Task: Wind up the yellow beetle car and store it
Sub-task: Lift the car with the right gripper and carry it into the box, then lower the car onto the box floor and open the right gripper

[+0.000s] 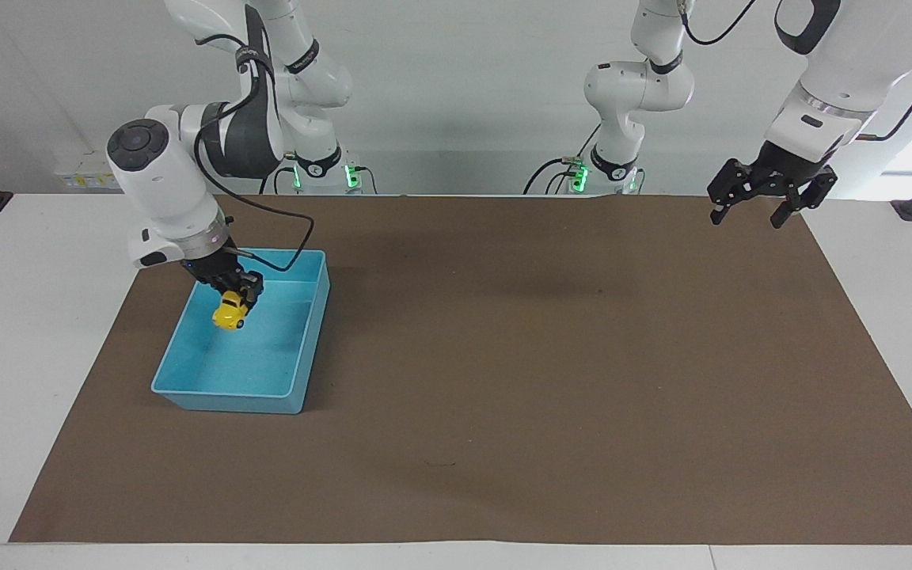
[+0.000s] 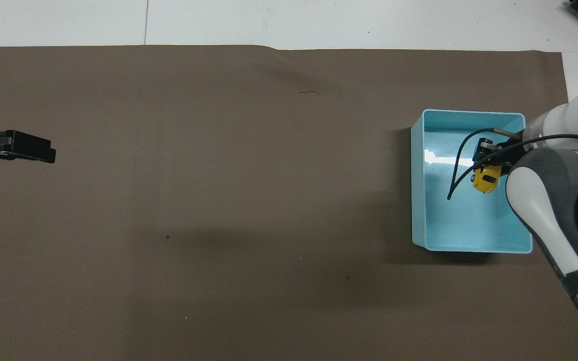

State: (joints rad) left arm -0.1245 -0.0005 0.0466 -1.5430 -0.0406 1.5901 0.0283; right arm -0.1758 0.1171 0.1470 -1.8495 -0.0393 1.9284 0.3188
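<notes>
Beetle car [image 1: 229, 314] hangs nose-down, tilted.

bin [image 1: 307, 348]: on my mat [image 1: 503, 380], toward my right arm's end
car [image 1: 228, 311]: over the bin

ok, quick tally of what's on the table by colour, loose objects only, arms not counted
Yellow: 1, the yellow beetle car, held by the right gripper over the blue bin.
Blue: 1, the blue bin, on the brown mat toward the right arm's end.
Brown: 1, the mat.
Total: 3.
</notes>
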